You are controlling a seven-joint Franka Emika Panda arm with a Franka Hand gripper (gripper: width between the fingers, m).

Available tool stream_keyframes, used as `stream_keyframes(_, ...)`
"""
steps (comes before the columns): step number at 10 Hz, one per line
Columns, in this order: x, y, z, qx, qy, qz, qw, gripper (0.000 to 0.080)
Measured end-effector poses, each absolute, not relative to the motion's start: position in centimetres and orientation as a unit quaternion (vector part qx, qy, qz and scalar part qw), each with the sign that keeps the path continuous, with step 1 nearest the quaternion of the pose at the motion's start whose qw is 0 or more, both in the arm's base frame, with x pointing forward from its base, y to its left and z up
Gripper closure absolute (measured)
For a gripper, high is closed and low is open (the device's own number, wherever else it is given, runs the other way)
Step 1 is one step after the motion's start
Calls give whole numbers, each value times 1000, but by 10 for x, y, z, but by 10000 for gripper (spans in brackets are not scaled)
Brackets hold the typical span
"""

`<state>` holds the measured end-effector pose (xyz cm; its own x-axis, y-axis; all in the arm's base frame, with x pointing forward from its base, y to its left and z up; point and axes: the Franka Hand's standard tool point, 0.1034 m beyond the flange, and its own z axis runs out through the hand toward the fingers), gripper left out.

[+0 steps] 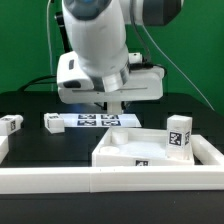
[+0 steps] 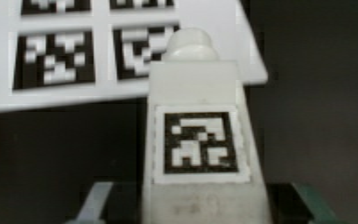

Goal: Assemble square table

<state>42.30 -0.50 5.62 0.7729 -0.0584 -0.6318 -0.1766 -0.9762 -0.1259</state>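
Note:
In the wrist view a white table leg [image 2: 201, 130] with a black-and-white tag fills the middle, its narrow tip pointing away over the marker board [image 2: 87, 55]. My gripper [image 2: 202, 206] is shut on the leg's near end, one finger on each side. In the exterior view the gripper [image 1: 113, 103] hangs just above the marker board [image 1: 95, 121] at the table's middle. The square tabletop [image 1: 125, 152], a white slab with a raised rim, lies at the front right. Another tagged leg [image 1: 180, 136] stands upright at its right corner.
Two more tagged legs lie on the black table: one [image 1: 10, 124] at the exterior view's far left, one [image 1: 52, 122] beside the marker board. A long white border wall [image 1: 80, 182] runs along the front. A green curtain hangs behind.

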Motion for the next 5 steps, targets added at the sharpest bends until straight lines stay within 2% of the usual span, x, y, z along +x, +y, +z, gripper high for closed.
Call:
stream_keyframes(4, 466, -15, 98, -968, 63, 225, 89, 509)
stream_keyframes(5, 475, -15, 102, -975, 62, 196, 85, 509)
